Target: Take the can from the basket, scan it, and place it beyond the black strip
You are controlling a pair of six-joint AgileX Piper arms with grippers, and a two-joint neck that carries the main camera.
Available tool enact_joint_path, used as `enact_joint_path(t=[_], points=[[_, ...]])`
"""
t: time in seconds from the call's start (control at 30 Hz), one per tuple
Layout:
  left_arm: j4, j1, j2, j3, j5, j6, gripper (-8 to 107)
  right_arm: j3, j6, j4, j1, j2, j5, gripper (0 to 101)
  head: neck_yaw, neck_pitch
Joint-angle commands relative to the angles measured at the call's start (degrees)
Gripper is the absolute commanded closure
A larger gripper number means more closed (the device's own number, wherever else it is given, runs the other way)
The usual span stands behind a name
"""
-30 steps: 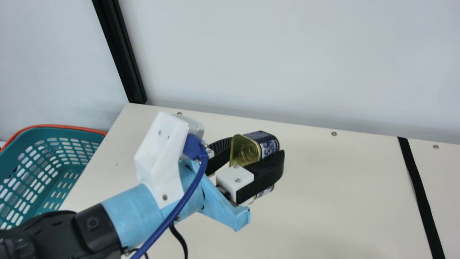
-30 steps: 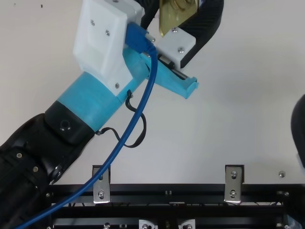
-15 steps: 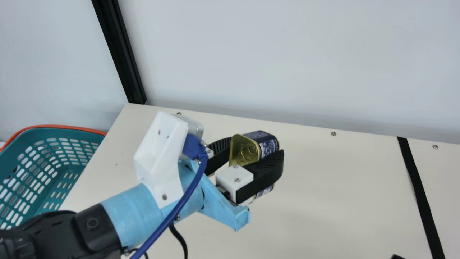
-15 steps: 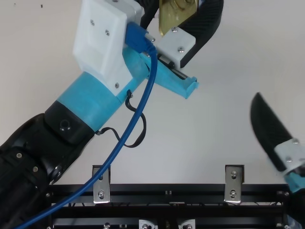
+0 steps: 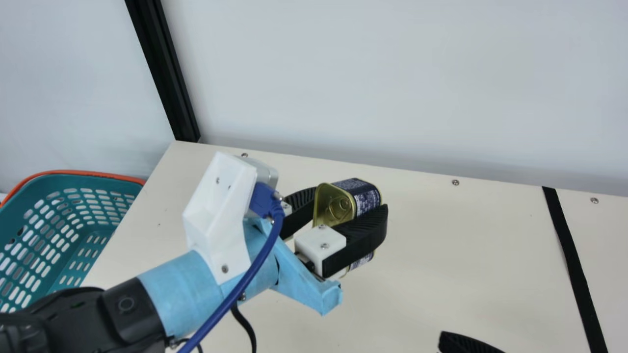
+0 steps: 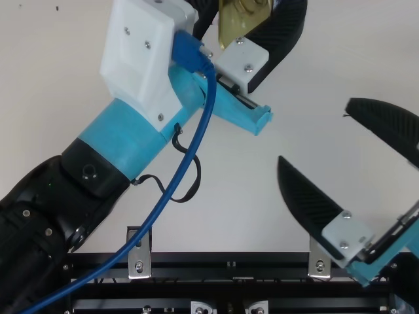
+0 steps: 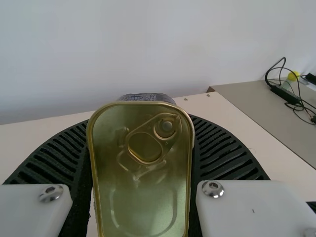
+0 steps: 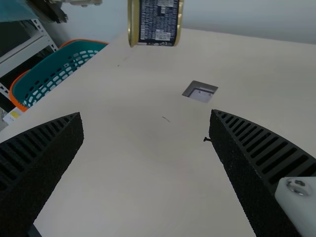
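Observation:
Held above the table by my left gripper [image 5: 349, 205] is the can [image 5: 365, 196], dark-labelled and gold-ended, tilted, with a finger on each side. In the left wrist view the can's ring-pull end [image 7: 143, 197] faces the camera between the fingertips [image 7: 143, 118]. My right gripper [image 6: 314, 134] stands open and empty in the top view, nearer the table's front edge than the can. From the right wrist [image 8: 145, 116], the can [image 8: 159, 24] hangs farther off. The black strip [image 5: 571, 255] crosses the table at the main view's right. The teal basket [image 5: 29, 215] is at its left.
In the right wrist view a small square opening [image 8: 200, 92] is set in the table, with a small dark bit [image 8: 207, 139] nearer. A white wall [image 5: 392, 73] rises behind the table. Cables [image 7: 291, 94] lie off to one side in the left wrist view.
My right gripper has come in from the right, and both its fingers now show in the top view. My left arm and the can have stayed still.

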Motion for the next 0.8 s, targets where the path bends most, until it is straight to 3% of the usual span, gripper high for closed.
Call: enact_joint_path(t=[0.0,0.37,0.77], points=[[0.0,0.0,0.0,0.0,0.0,0.0,89,-0.53,-2.89,2.39,1.33,1.73,-0.81,0,-0.56,-0.07],[0.0,0.0,0.0,0.0,0.0,0.0,89,-5.64,-16.29,12.44,2.1,10.05,-2.38,0,-0.56,-0.07],[0.0,0.0,0.0,0.0,0.0,0.0,89,-10.91,-37.14,27.89,-8.24,17.84,4.61,0,-0.56,-0.07]])
